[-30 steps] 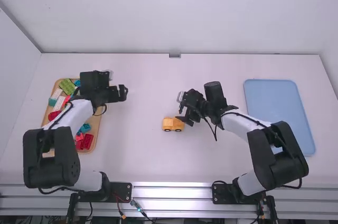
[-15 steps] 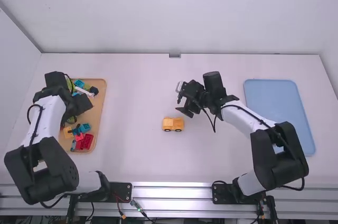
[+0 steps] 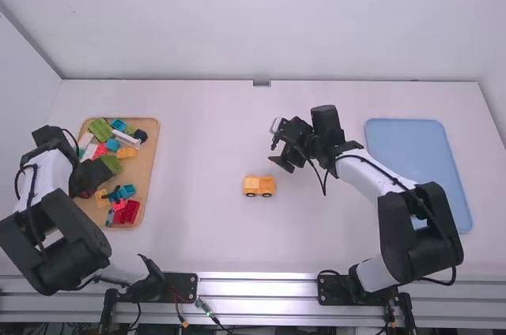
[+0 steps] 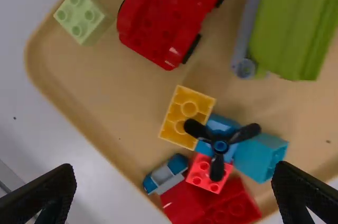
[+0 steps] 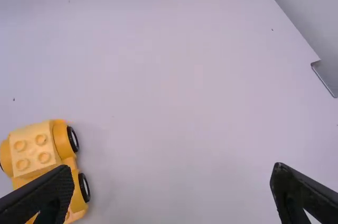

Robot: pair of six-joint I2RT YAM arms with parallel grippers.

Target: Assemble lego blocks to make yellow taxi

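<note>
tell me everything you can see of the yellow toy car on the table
The yellow, plastic-looking toy car is short and blocky, with rounded fenders and dark wheels; four round studs top one end. It stands upright near the middle of the white table, one side facing the arm bases. The black right gripper is open close by, not touching it.

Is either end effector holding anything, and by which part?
Nothing is held: the left end effector is open over the tray, the right end effector open over the table.
</note>
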